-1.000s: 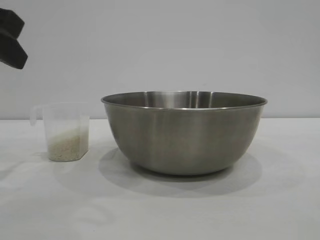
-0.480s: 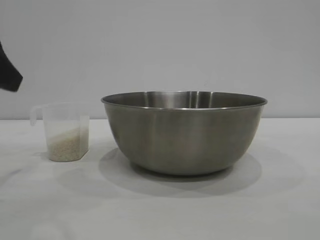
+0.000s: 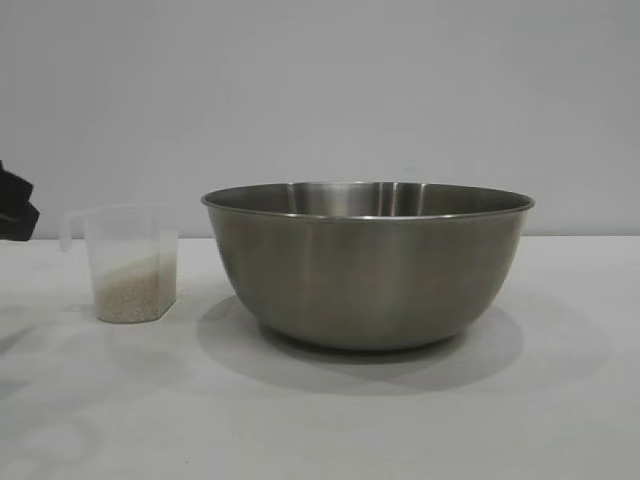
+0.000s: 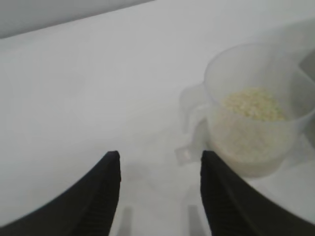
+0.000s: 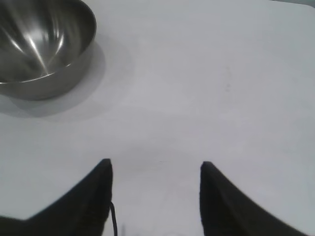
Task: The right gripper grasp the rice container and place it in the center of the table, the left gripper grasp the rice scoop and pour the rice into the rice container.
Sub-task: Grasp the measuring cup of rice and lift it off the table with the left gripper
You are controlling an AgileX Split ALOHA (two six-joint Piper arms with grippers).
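The steel rice container stands in the middle of the white table. It also shows in the right wrist view, empty inside. The translucent rice scoop stands upright left of it, partly filled with rice, its handle pointing left. My left gripper is open and empty, low over the table just short of the scoop's handle; a part of it shows at the exterior view's left edge. My right gripper is open and empty, away from the container.
A plain grey wall stands behind the table. Bare white tabletop lies beside the rice container in the right wrist view.
My left gripper has come down along the left edge of the exterior view, from well above the scoop to about the level of its rim. Scoop and container have not moved.
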